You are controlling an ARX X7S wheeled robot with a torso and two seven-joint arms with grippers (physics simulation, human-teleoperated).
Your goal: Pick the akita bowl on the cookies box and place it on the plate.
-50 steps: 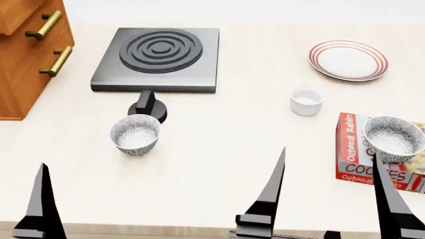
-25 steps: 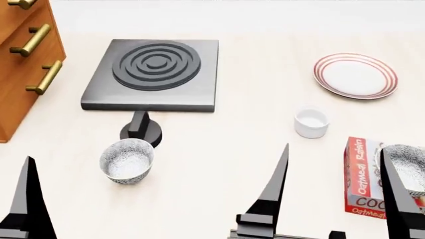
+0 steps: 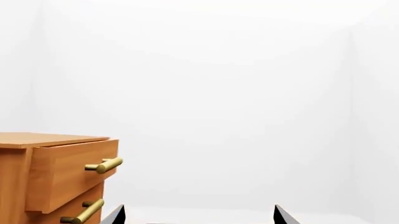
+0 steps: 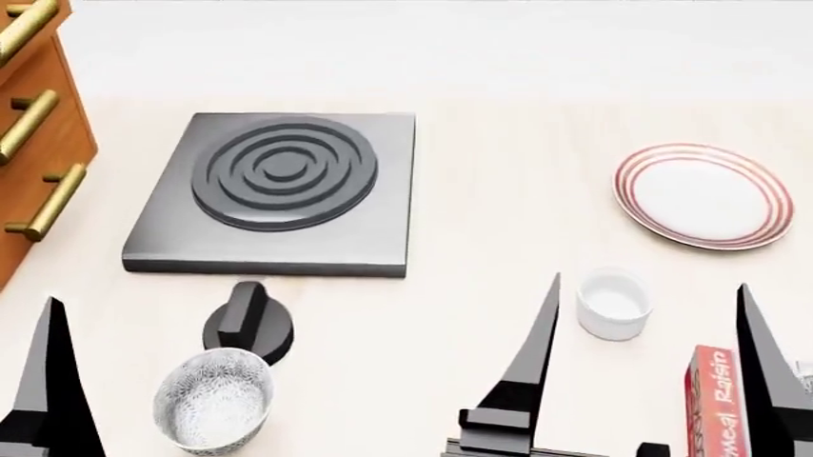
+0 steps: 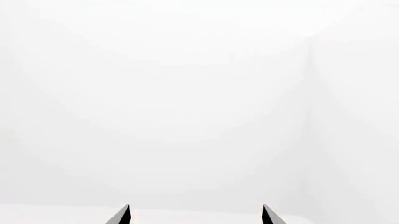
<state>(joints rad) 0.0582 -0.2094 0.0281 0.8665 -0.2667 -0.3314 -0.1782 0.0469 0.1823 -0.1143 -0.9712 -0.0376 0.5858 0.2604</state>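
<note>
Since the earlier head frames, every tabletop item has slid toward the near edge of the head view, so the camera has pitched or the base has rolled forward; I log no arm motion against the table. My right gripper [image 4: 648, 381] shows two black fingers spread wide apart, holding nothing, and the right wrist view confirms the spread, with only finger tips against blank white. My left gripper [image 3: 198, 217] is likewise spread and empty in its wrist view, with the wooden drawer cabinet [image 3: 56, 179] to one side; in the head view only one left finger is visible. Beyond the right fingers, the small white cup [image 4: 615, 304] stands between them, and the cookies box [image 4: 713, 405] is cut by the frame edge, partly behind the outer finger. I cannot confirm the akita bowl on the box: at most a sliver shows at the right margin, so I judge it just out of frame. A second speckled bowl [image 4: 213, 399] sits near the stove knob [image 4: 247, 325] and burner plate [image 4: 273, 190]; it is not the target. The plate [image 4: 703, 195] lies far right, well apart from the box. Procedure: bring the box fully into view first, then reach with the right arm, fingers straddling the bowl rim, clear of the cup.
</note>
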